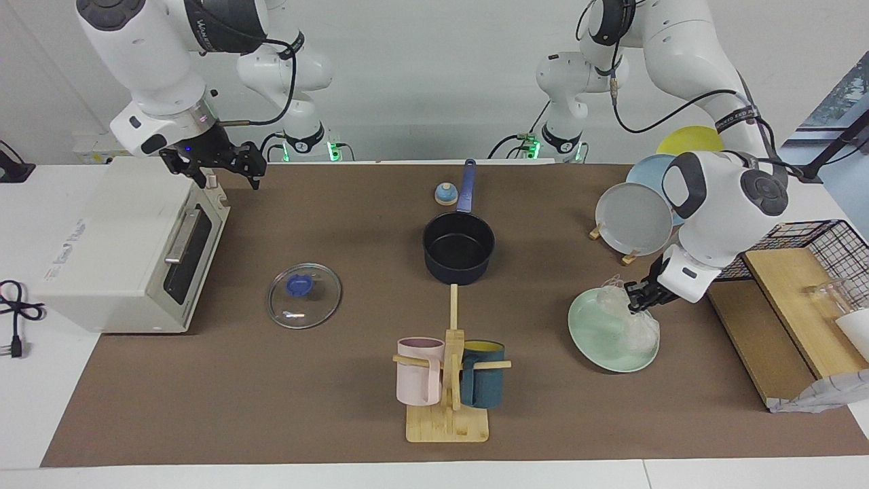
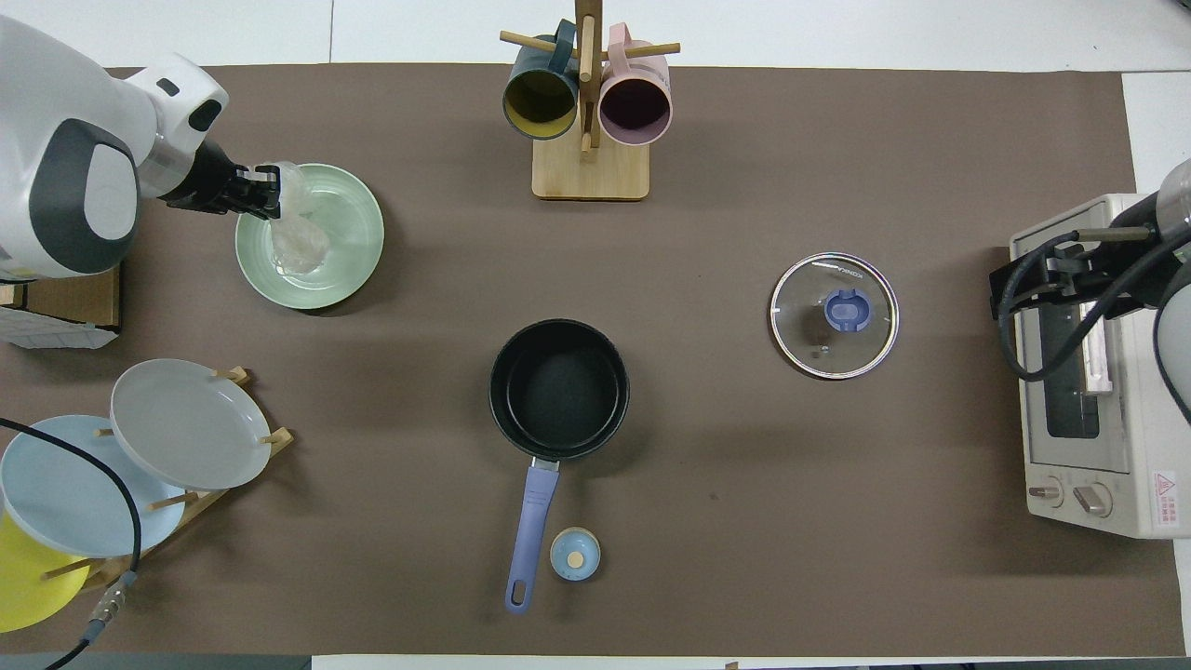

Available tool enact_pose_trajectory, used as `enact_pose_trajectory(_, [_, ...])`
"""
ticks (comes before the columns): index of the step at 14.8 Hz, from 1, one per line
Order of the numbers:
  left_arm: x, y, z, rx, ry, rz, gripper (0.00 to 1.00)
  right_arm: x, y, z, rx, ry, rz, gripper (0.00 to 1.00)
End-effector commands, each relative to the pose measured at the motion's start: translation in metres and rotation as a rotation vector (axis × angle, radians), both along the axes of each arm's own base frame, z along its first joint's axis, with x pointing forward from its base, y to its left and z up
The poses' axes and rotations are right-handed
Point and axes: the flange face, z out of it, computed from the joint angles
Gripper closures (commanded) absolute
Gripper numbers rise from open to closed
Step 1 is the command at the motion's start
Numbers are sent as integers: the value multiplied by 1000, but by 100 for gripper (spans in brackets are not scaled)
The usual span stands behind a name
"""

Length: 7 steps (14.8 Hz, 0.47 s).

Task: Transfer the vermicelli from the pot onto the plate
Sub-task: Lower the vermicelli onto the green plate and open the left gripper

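Vermicelli (image 1: 628,319) held over plate (image 1: 597,339); left gripper (image 1: 639,299) fingers half hidden by it.

White arms (image 1: 719,204), grey joints, black grippers, cables.

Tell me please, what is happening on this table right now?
The left gripper is at the pale green plate, holding the white noodles over it. The dark pot in the middle of the table looks empty, and its glass lid lies flat on the table, toward the right arm's end. The right gripper waits above the toaster oven.
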Motion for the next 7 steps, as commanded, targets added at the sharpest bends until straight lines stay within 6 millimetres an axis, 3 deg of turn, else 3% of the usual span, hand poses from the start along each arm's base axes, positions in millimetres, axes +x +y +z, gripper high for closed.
enact_pose_trajectory(1, [-2,-1,0,18,-33,-41,100,-5,-5,1,11,3,-12,0])
enact_pose_trajectory(3, [-2,-2,-24,23,-36,-67,100,-4,-6,1,14,-3,-17,0])
enact_pose_trajectory(7, [-3,3,-34,51,-46,-126,100,-2,-7,2,16,-9,-20,0])
